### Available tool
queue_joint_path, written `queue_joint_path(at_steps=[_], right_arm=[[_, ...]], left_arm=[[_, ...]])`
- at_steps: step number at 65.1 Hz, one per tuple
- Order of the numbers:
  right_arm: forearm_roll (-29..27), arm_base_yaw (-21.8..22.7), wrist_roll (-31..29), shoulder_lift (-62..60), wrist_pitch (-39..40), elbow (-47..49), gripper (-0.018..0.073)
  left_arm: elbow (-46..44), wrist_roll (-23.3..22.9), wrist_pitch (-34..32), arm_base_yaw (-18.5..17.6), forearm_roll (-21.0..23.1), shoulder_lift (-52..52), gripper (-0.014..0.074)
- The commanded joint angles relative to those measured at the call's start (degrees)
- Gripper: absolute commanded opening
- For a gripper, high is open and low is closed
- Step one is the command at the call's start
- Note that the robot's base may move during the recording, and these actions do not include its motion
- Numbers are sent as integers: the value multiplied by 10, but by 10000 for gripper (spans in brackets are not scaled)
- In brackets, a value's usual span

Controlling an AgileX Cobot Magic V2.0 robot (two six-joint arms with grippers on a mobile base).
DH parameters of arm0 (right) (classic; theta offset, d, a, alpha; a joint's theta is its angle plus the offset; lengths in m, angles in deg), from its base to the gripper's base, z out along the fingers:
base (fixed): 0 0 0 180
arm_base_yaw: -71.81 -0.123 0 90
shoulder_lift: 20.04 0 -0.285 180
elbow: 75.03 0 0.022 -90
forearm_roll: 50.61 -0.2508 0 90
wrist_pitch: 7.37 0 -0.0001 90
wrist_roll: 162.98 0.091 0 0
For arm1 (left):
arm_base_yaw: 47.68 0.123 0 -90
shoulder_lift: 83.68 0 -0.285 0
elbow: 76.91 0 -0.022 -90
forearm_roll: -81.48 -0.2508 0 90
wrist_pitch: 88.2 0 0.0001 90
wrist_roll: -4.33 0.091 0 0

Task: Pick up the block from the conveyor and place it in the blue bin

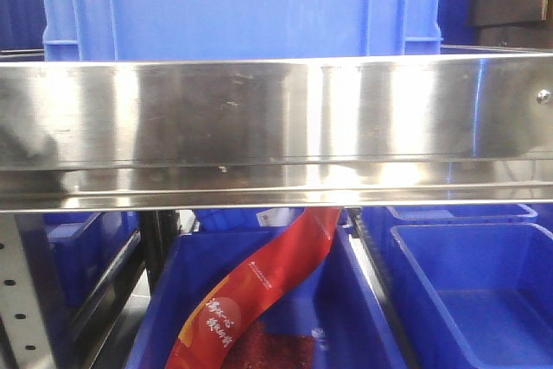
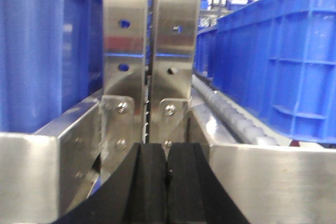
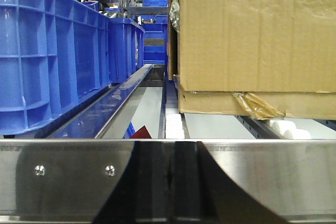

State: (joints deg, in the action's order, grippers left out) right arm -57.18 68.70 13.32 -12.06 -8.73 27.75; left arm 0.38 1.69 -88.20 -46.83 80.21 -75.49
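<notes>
In the front-facing view a wide stainless steel rail [image 1: 276,127] crosses the whole frame, with a large blue crate [image 1: 242,6] standing behind and above it; below the rail sit a blue bin [image 1: 259,308] with a red printed bag [image 1: 259,291] lying down into it and, just beside it on the right, a second blue bin [image 1: 475,291] whose visible inside looks bare. No block shows anywhere here, neither on the rail nor in either bin, and neither arm appears. In the left wrist view the left gripper [image 2: 168,182] has its two black fingers pressed together with only a thin seam between them and nothing held; ahead are paired steel uprights [image 2: 152,51], a line of rollers [image 2: 231,114] and a blue crate wall [image 2: 283,61], again with no block. In the right wrist view the right gripper [image 3: 169,177] is likewise closed on nothing, sitting low in front of a steel bar [image 3: 262,177]; beyond it a cardboard box [image 3: 252,40] rests on the conveyor [image 3: 210,127] beside a row of blue crates [image 3: 52,51]. With both grippers empty and no block visible, this fits either a block still awaited on the conveyor or one already dropped into a bin out of sight; the pictures do not settle which.
</notes>
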Motion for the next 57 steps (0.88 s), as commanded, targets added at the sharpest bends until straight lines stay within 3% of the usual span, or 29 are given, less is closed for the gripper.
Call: queue_joint_path(at_steps=[1, 57], right_arm=[[5, 2, -1, -2, 17, 0, -160], [5, 2, -1, -2, 18, 0, -160]], left_arm=[[-1, -5, -16, -12, -5, -4, -111], [-1, -5, -20, -13, -5, -4, -111]])
